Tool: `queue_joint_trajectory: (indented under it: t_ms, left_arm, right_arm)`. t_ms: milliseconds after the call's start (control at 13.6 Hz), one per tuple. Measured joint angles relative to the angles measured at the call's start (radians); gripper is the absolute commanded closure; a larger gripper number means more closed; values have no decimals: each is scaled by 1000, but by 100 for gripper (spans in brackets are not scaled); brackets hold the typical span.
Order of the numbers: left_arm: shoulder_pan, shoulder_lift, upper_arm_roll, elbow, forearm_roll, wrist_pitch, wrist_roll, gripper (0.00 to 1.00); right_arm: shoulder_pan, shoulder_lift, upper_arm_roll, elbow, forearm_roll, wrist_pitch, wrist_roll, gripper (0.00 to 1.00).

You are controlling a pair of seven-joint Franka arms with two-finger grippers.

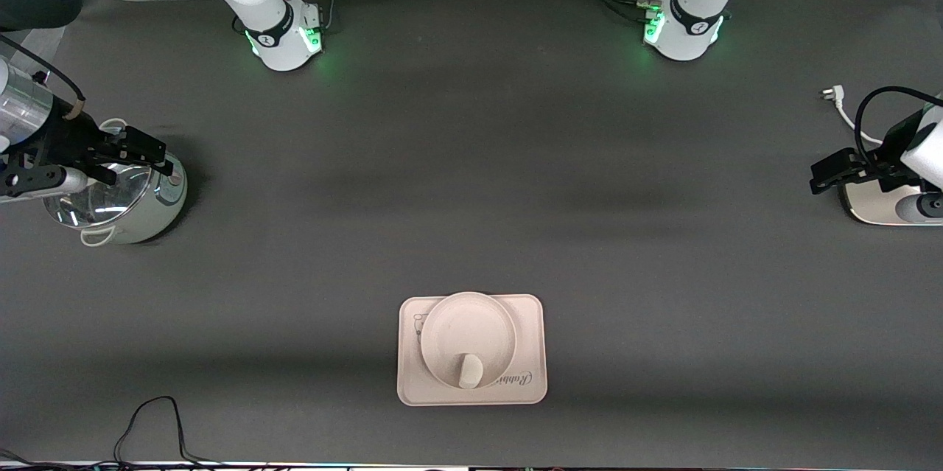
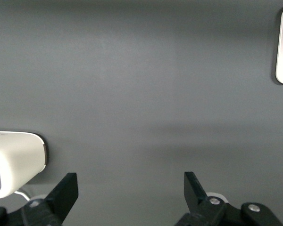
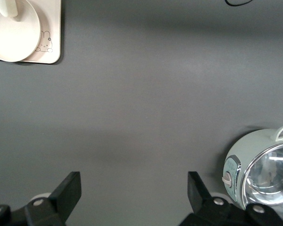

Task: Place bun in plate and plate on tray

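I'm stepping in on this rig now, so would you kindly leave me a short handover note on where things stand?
Left pincer: open, empty, waiting at the left arm's end of the table, beside a white appliance.
Right pincer: open, empty, waiting above the pot at the right arm's end.
The bun lies in the plate, near the rim closest to the front camera. The plate sits on the tray, in the table's middle, near the front camera.
Done: bun in plate, plate on tray.
Left: nothing that I can see.
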Motion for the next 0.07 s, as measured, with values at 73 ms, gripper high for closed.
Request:
queue_joint_trajectory:
  t_ms: [73]
  left_arm:
    - [0, 0, 0, 0, 0, 0, 6, 0]
  right_arm:
    - [-1, -2, 0, -4, 0, 0, 0, 0]
